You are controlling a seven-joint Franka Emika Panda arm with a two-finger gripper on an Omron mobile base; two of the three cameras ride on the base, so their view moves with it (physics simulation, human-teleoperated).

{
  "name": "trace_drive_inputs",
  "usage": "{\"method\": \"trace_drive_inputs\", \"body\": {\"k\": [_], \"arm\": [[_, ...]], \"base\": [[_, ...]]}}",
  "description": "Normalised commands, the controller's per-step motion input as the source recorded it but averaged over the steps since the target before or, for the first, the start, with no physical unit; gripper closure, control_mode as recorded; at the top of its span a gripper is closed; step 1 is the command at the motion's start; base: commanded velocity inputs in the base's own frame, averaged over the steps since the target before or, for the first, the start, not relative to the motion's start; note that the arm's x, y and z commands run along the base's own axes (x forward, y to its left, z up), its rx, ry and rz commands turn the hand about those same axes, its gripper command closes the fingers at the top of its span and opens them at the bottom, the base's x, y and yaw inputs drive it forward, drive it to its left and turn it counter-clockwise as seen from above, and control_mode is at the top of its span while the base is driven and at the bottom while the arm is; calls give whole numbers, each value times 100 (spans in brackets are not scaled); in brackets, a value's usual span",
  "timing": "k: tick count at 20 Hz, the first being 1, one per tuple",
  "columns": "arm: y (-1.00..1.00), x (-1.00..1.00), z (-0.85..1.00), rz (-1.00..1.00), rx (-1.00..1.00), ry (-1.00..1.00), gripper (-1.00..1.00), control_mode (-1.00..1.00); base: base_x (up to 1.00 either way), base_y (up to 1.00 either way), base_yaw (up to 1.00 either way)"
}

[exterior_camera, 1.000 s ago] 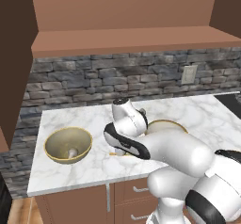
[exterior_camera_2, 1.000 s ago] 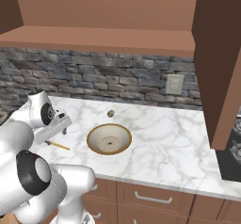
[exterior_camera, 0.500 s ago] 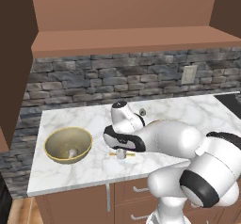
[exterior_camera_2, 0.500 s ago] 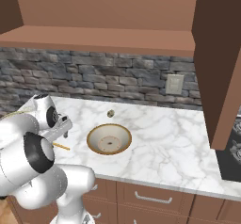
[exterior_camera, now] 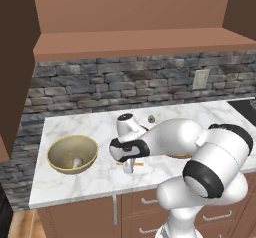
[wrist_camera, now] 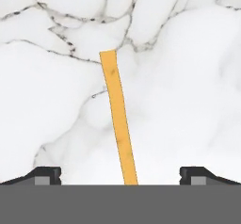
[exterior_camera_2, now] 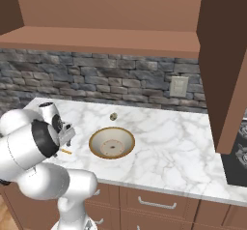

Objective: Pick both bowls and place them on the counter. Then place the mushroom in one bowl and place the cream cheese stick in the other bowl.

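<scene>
Marble counter (exterior_camera: 210, 117) spans mid-frame under a stone wall. Lower left in the left base view sits the olive bowl (exterior_camera: 72, 154), mushroom (exterior_camera: 76, 162) inside it. The beige bowl (exterior_camera_2: 112, 142) is at center in the right base view. The gripper (wrist_camera: 120, 175) hovers low, fingers spread wide, with the cheese stick (wrist_camera: 119, 118) lying flat on the marble between them, running up the middle of the hand view.

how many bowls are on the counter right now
2. The deep olive-tan bowl sits at the counter's left end with the mushroom inside. The shallow beige bowl sits mid-counter, right of the arm, which largely hides it from the left camera.
</scene>
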Motion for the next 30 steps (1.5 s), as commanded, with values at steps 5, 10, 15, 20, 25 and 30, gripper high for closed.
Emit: {"method": "trace_drive_inputs", "body": {"k": [5,10,15,20,25,30], "arm": [[2,30,-33,6,0,0,-100,-100],[6,23,-35,6,0,1,-100,-100],[4,1,-44,5,0,0,-100,-100],[3,-21,-47,2,0,-3,-100,-100],[9,-10,-47,1,0,-2,-100,-100],[10,-2,-51,0,0,-1,100,-100]], "base": [[0,0,0],[0,0,0],[0,0,0],[0,0,0],[0,0,0],[0,0,0]]}}
